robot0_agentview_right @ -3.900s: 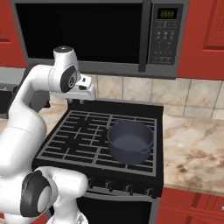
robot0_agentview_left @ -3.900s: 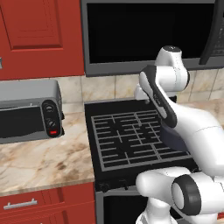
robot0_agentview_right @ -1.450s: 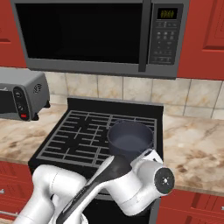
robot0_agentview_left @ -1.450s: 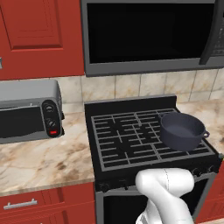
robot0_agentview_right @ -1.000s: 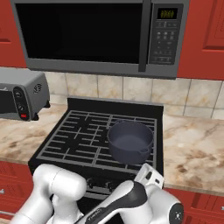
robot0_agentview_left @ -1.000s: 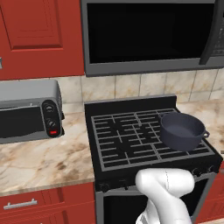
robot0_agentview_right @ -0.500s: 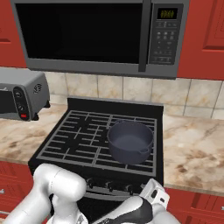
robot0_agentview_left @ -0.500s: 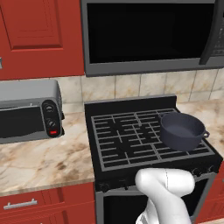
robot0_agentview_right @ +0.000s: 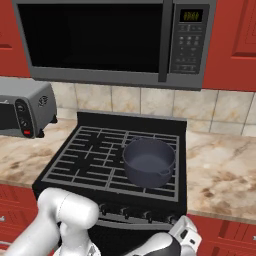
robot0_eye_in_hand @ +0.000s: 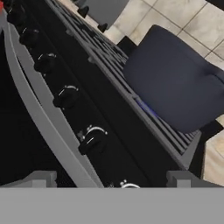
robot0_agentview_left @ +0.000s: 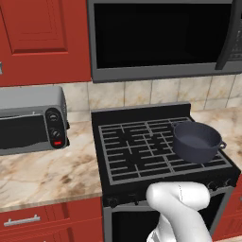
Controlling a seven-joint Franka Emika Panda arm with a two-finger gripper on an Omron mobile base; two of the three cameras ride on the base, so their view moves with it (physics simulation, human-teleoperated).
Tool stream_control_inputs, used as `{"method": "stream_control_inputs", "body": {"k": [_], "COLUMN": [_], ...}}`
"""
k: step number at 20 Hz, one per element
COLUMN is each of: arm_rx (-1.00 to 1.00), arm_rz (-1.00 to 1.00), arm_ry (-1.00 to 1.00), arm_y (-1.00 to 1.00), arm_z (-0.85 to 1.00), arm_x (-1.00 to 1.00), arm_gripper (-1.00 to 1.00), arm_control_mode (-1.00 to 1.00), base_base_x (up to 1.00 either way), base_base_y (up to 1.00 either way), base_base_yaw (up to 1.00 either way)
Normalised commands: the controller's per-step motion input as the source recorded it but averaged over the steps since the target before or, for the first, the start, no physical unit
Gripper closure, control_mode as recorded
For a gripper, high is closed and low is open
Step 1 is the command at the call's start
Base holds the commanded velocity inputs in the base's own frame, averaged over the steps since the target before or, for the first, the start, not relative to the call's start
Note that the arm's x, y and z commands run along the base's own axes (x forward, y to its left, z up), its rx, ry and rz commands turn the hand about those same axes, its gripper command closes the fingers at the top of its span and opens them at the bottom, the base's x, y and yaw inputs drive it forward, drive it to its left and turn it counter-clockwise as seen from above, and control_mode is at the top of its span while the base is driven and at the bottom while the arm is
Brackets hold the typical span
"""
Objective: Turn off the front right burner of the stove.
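Observation:
The stove (robot0_agentview_left: 142, 156) is a black range with grey grates (robot0_agentview_right: 90, 160). A dark round pot (robot0_agentview_left: 196, 142) (robot0_agentview_right: 149, 161) (robot0_eye_in_hand: 175, 83) sits on the front right burner (robot0_agentview_right: 170, 192) (robot0_eye_in_hand: 175, 144), and a thin blue streak shows under the pot in the hand view. Small black knobs (robot0_eye_in_hand: 92, 142) run along the front edge (robot0_agentview_right: 147, 216). My gripper (robot0_eye_in_hand: 111, 181) is open and low in front of the stove's right end. Its grey fingertips (robot0_eye_in_hand: 39, 179) flank the top of one knob (robot0_eye_in_hand: 127, 186) at the view's lower edge, apart from it. My hand (robot0_agentview_right: 185, 239) hangs below the rightmost knob.
A silver toaster oven (robot0_agentview_left: 28, 120) (robot0_agentview_right: 22, 112) stands on the marble counter left of the stove. A black microwave (robot0_agentview_left: 160, 38) (robot0_agentview_right: 110, 40) hangs above it. More counter (robot0_agentview_right: 220, 175) lies to the right, with red cabinets below and around.
The arm swung from above the stove down to its front. Over the last second the hand sank lower and slightly right below the knob row. The pot has not moved.

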Motion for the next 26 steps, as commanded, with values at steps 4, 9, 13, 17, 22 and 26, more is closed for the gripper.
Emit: {"method": "stream_control_inputs", "body": {"k": [4, 9, 13, 17, 22, 26], "arm_rx": [0.00, 0.00, 0.01, 0.01, 0.00, 0.00], "arm_rz": [-0.10, -0.11, -0.07, -0.04, -0.04, -0.04], "arm_ry": [-0.02, 0.00, -0.03, -0.08, -0.14, -0.11], "arm_y": [-0.14, 0.00, 0.00, -0.09, -0.17, -0.23], "arm_z": [-0.24, -0.27, -0.21, -0.14, -0.12, -0.38], "arm_x": [0.33, 0.39, 0.39, 0.25, 0.04, 0.01], "arm_gripper": [-1.00, -1.00, -1.00, -1.00, -1.00, -1.00], "arm_control_mode": [-1.00, -1.00, -1.00, -1.00, -1.00, -1.00], "base_base_x": [0.00, 0.00, 0.00, 0.00, 0.00, 0.00], "base_base_y": [0.00, 0.00, 0.00, 0.00, 0.00, 0.00], "base_base_yaw": [0.00, 0.00, 0.00, 0.00, 0.00, 0.00]}}
